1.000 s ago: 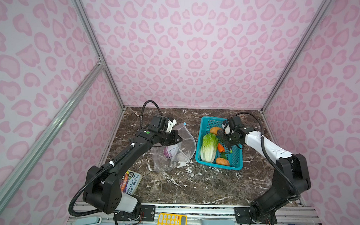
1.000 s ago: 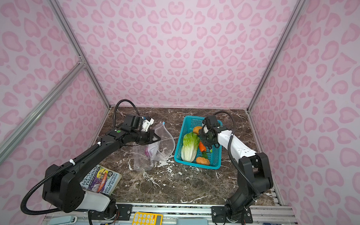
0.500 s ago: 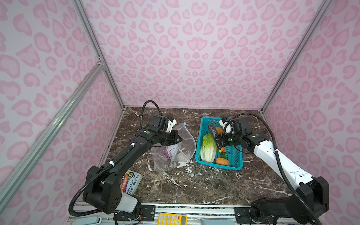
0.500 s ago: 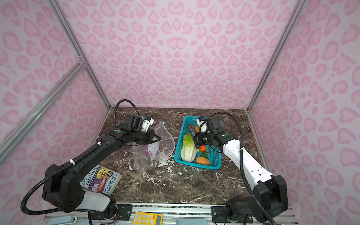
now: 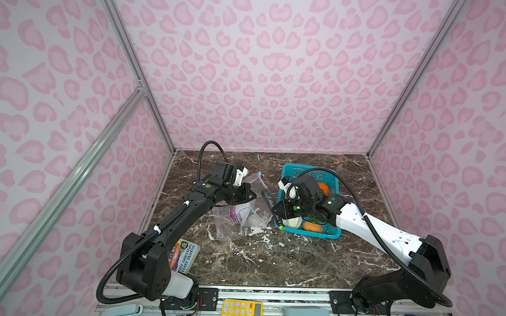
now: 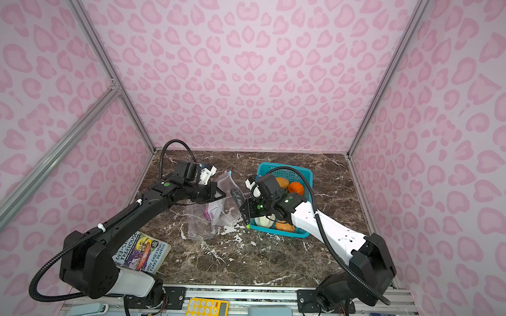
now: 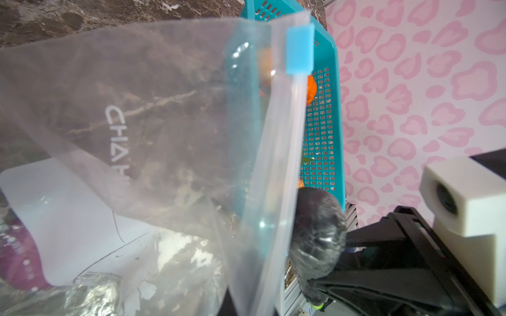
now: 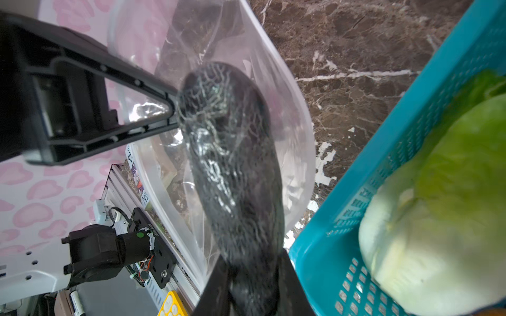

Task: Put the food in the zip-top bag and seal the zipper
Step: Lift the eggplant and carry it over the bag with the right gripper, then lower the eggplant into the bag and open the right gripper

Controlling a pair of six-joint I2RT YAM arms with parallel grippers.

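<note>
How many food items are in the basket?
5 visible: cabbage, a green vegetable and an orange lump at the basket's near end, a tan piece and orange ball at its far end. The right arm may hide more.

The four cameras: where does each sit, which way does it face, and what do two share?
Top views: high at the front, facing down on the table; left end effector and right end effector show.
Left wrist: against the zip-top bag, facing the basket; only the right end effector shows.
Right wrist: behind its own fingers, facing the bag mouth; left end effector shows.
Both wrist views share the dark vegetable.
</note>
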